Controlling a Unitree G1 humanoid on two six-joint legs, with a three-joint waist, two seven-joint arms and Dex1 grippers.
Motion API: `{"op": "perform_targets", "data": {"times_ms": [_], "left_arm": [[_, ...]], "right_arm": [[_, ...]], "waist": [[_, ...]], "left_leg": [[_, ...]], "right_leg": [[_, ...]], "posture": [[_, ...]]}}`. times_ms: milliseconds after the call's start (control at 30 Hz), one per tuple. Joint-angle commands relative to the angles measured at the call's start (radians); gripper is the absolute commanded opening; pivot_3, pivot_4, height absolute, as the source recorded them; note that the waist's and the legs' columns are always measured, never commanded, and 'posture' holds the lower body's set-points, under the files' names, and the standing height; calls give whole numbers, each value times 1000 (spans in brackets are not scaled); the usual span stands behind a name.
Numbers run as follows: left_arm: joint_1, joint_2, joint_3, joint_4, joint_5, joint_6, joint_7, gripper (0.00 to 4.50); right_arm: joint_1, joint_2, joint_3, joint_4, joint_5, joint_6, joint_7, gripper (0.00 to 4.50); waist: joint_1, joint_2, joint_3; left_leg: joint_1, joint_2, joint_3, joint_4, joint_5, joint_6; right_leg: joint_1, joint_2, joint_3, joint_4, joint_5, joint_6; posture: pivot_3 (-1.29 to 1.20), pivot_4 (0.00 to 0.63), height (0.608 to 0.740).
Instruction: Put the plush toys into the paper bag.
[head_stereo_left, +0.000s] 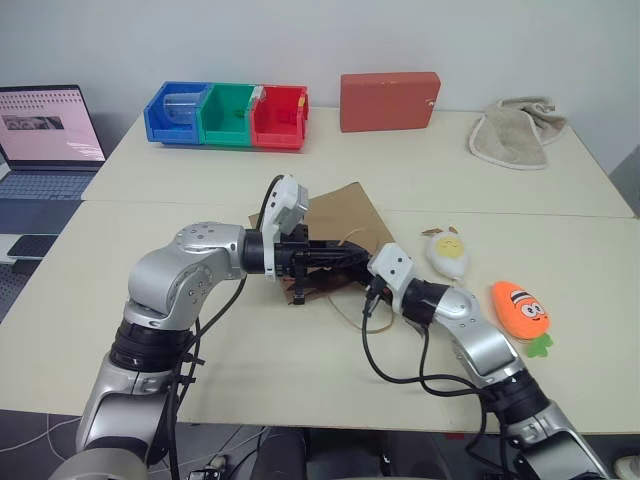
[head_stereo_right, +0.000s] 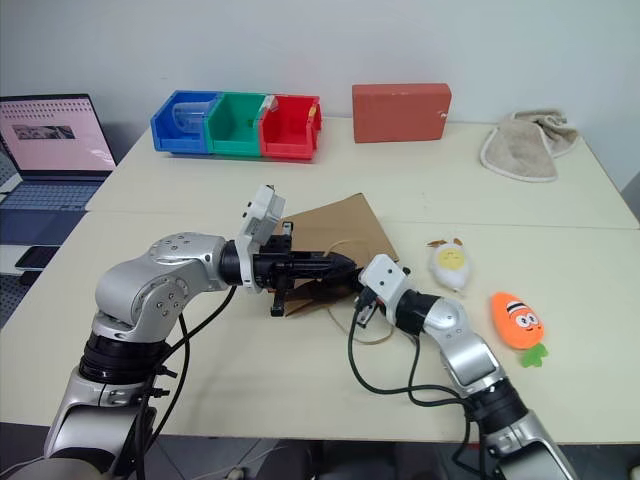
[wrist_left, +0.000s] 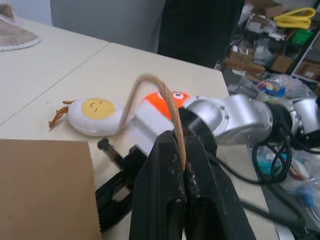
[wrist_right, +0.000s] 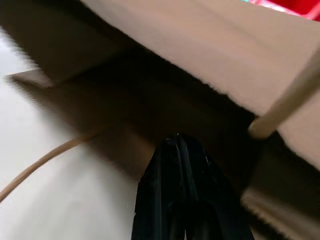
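Note:
The brown paper bag (head_stereo_left: 345, 214) lies flat in the middle of the table, its mouth toward me. My left gripper (head_stereo_left: 358, 262) reaches in from the left, level, and is shut on one twisted paper handle (wrist_left: 150, 86), which arches up from between its fingers. Just in front of the bag's dark mouth (wrist_right: 165, 100) is my right gripper (wrist_right: 177, 141), shut with nothing between its fingers. The white egg-shaped plush toy (head_stereo_left: 447, 254) with a yellow face lies on the table right of the bag. Further right and nearer me lies the orange carrot plush toy (head_stereo_left: 520, 309).
A red block (head_stereo_left: 389, 100), a beige towel (head_stereo_left: 515, 132) and blue, green and red bins (head_stereo_left: 228, 114) stand along the far side of the table. An open laptop (head_stereo_left: 45, 140) sits at the far left. The bag's other handle (head_stereo_left: 350, 312) trails loose on the table.

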Motion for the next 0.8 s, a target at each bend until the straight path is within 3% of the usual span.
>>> {"op": "perform_targets", "data": {"times_ms": [33,300,600,800], "left_arm": [[-27,-1,46,-31,-47,14,17,0],[-138,1,137,68,-51,-17,70,0],[-332,17,172,226,40,-177,77,0],[-328,27,149,234,65,-210,51,0]], "right_arm": [[-33,32,11,56,-71,-56,-68,37],[-20,45,7,104,-143,-58,-100,37],[-26,71,4,118,-149,-15,-111,37],[-38,89,-16,126,-140,13,-116,37]], "waist": [[0,0,0],[1,0,0],[1,0,0],[-6,0,0]], "left_leg": [[0,0,0,0,0,0],[0,0,-1,0,0,0],[0,0,-2,0,0,-1],[0,0,-1,0,0,-1]], "right_leg": [[0,0,0,0,0,-1],[0,0,0,0,2,-3],[0,1,-1,0,1,-3],[0,1,-1,0,1,-2]], "posture": [[0,150,740],[0,150,740],[0,150,740],[0,150,740]]}}
